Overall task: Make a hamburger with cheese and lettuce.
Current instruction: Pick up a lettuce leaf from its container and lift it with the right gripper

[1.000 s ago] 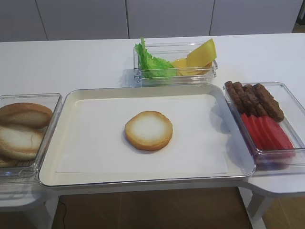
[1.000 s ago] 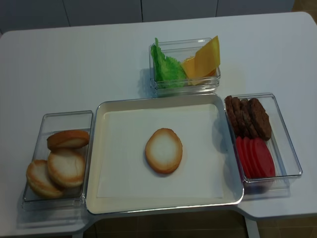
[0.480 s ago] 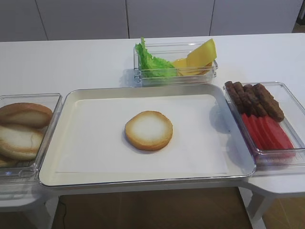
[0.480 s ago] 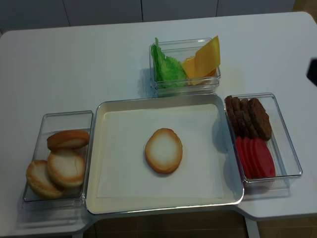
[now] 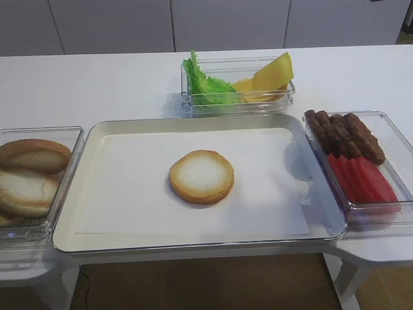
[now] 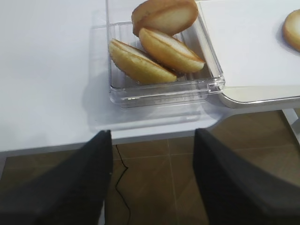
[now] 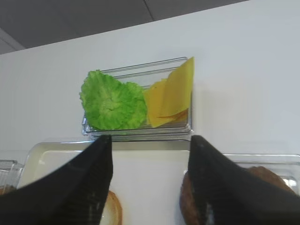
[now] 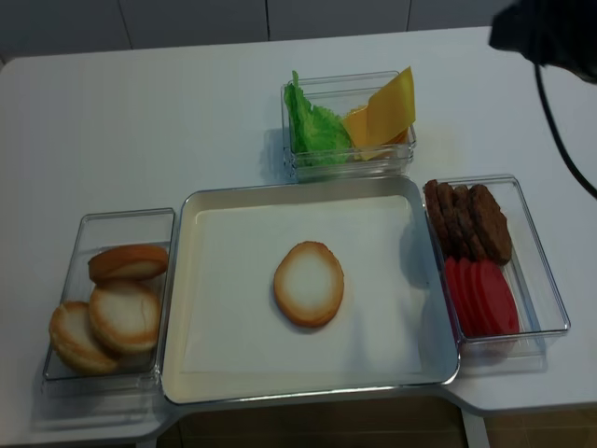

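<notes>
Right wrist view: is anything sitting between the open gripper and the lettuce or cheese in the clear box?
Nothing visible. The right gripper is open, with only bare tray and the box's low front wall before the lettuce and cheese.

The white counter [image 8: 168, 121] carries a pale tray [image 8: 410, 201] at the middle. A clear bin of bun halves [image 8: 121, 224] sits at the tray's left edge, another (patties and red slices) [image 8: 546, 280] at its right, a third [image 8: 350, 168] just behind.
</notes>
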